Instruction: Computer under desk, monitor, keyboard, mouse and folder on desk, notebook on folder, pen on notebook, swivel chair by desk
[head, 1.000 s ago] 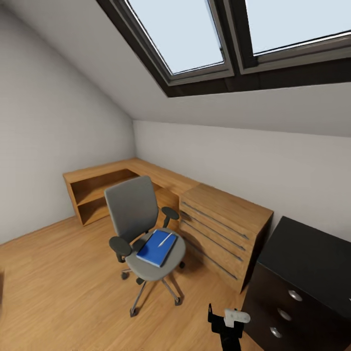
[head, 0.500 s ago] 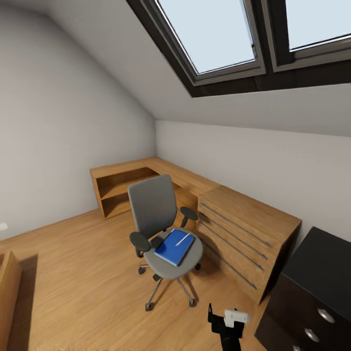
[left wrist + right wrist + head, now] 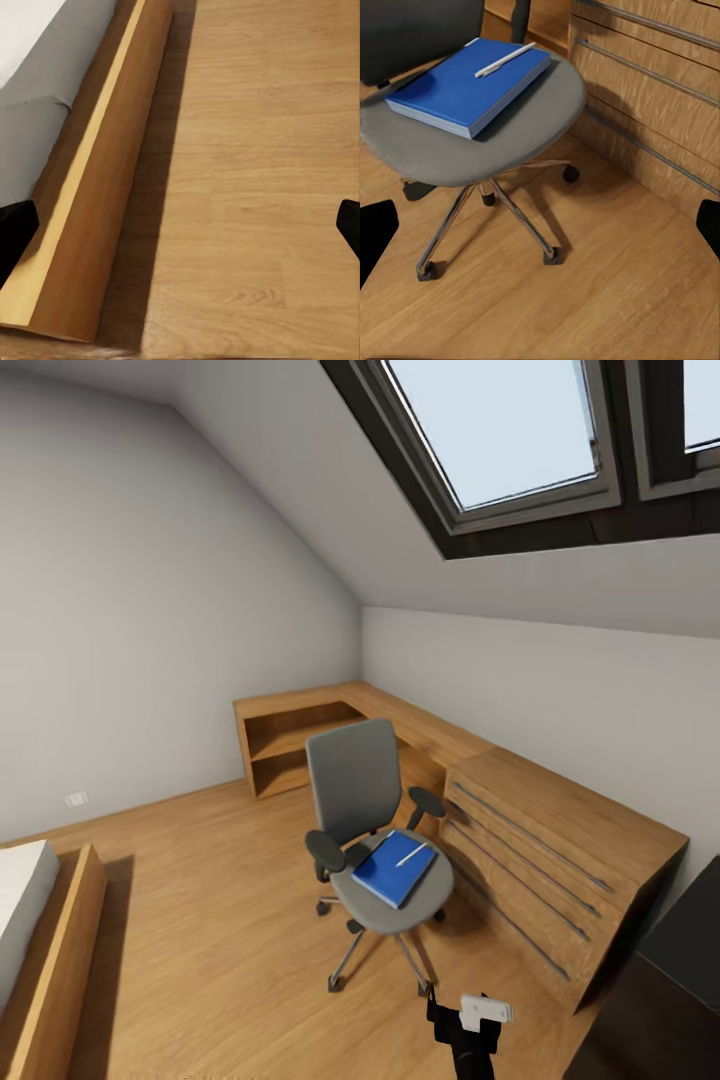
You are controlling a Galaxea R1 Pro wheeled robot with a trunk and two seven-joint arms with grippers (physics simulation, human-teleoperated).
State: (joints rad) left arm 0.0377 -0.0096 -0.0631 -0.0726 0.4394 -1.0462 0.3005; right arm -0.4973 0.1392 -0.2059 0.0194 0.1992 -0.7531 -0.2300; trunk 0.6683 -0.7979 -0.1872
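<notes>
Spread wide and empty, both grippers show in the wrist views as black fingertips at the picture edges: the left gripper hangs over bare light wood floor beside a long wooden bed frame, and the right gripper hangs over floor in front of the chair, touching nothing.

Around them lies the attic bedroom with grey-white sloped ceiling and a dark-framed skylight. Low light-wood cabinets run along the far wall and round the corner, with an open shelf at one end and slatted drawer fronts nearer. A sliver of the glossy black chest of drawers shows at the lower right of the head view.

Just in front of the drawer fronts stands the swivel chair, with grey seat and tall back, black armrests and a chrome star base on casters. On its seat lies the flat bright blue folder, thick-edged and a little narrower than the seat. Across the folder's far corner rests the thin white-silver pen, lying at a slant.

Seen from the right wrist, folder and pen sit ahead of the open jaws, well apart from them.
</notes>
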